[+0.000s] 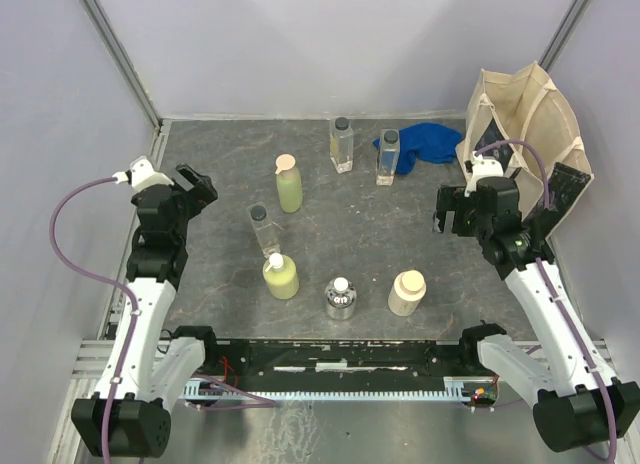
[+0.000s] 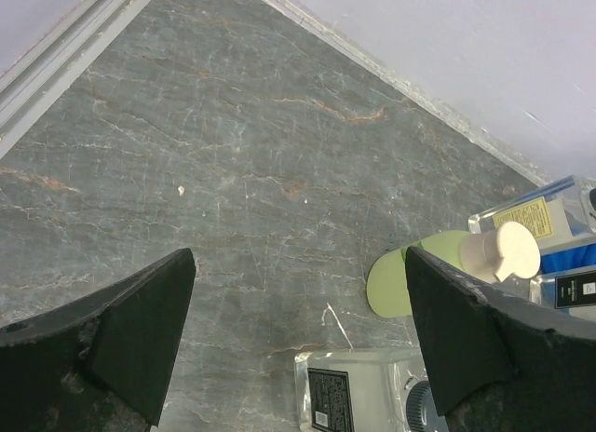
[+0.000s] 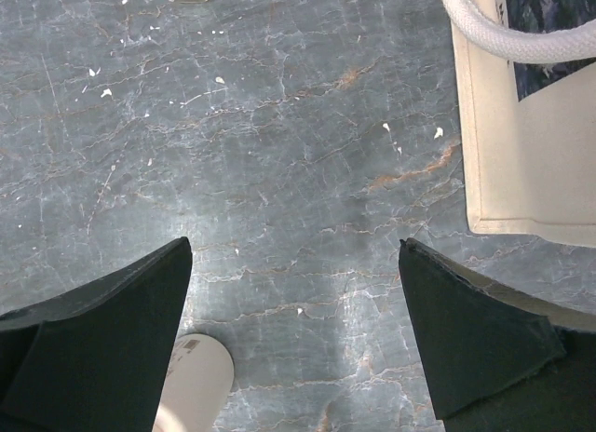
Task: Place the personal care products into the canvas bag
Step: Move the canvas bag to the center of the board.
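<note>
— Where does the canvas bag [image 1: 510, 99] stand?

— Upright on the table [image 1: 220, 154], with its dark printed panel [image 1: 565, 189] on the side facing the arms. A blue cloth [image 1: 425, 142] lies just left of the bag, at its foot.

— And the personal care products?

— All seven stand on the table, outside the bag and to its left. Nearest the bag is a first clear bottle [image 1: 387, 156] with a black cap, against the cloth's left edge. A second clear bottle [image 1: 342, 144] is just past it. Farther from the bag comes the pale-capped yellow-green bottle [image 1: 289, 184].

— What about the ones closer to the arm bases?

— The beige jar [image 1: 407, 292] is left of the bag and well forward of it. The squat silvery bottle [image 1: 341, 299] sits just beyond the jar, farther from the bag. The white-topped yellow-green bottle [image 1: 280, 274] and the third clear bottle [image 1: 263, 229] just behind it are the farthest from the bag.

— Grippers?

— The right gripper [image 1: 450, 209] hangs just left of the bag's front corner, its jaws spread wide and holding nothing. Its wrist view shows bare table between the fingers and the bag's edge off to the right. The left gripper [image 1: 195, 189] is well apart from the bag, past all the bottles, and it too is wide apart and empty.
</note>
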`<state>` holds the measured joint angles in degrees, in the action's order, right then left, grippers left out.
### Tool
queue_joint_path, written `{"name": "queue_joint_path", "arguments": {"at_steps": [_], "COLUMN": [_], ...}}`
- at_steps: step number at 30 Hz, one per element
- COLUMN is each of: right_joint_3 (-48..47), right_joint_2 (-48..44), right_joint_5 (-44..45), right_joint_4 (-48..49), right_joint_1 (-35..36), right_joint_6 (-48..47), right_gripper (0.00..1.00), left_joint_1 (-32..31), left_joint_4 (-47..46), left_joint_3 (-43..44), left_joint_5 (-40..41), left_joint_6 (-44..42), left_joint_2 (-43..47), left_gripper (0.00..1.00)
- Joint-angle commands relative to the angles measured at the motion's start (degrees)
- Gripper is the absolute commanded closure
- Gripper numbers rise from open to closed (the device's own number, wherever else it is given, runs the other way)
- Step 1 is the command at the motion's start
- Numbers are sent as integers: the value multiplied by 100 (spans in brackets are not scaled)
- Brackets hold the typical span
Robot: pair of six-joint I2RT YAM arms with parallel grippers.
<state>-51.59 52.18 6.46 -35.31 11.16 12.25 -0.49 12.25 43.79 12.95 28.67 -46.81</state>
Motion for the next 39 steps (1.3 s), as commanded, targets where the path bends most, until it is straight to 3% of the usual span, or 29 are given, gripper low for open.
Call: {"name": "queue_joint_path", "arguments": {"at_steps": [1,5,11,13,19,23,28,39], "right_joint_3": [-493,-927,-1818,-2347,-3975,-4598,-4811,-5057], "right_joint_2": [-93,64,366,665,1821,2448,3127,4187], "right_joint_5": [-192,-140,-54,-64,640,1115,604,216], "right_joint_4": [-134,-348,-629,-976,-1794,-1752,-1474,-926], "right_joint_1": [35,36,32,38,29,-176,-882,-1675], "right_joint_6": [-147,-438,-276,-276,-703,-1100,-1162,-1605], "right_gripper": [0,0,0,0,0,0,0,0], "left_joint_1": [-5,5,5,4,9,5,5,5], "left_joint_4": [-170,280,643,587,542,228,370,402], "left_joint_3": [400,1040,1822,1830,1654,1375,1408,1294], "left_joint_5": [25,-100,-1136,-1466,-856,-897,-1152,-1160], "left_joint_6": [20,-175,-921,-1327,-1342,-1433,-1595,-1522], "left_joint_2": [-151,-901,-1655,-1619,-1131,-734,-663,-626], "left_gripper": [0,1,0,0,0,0,0,0]}}
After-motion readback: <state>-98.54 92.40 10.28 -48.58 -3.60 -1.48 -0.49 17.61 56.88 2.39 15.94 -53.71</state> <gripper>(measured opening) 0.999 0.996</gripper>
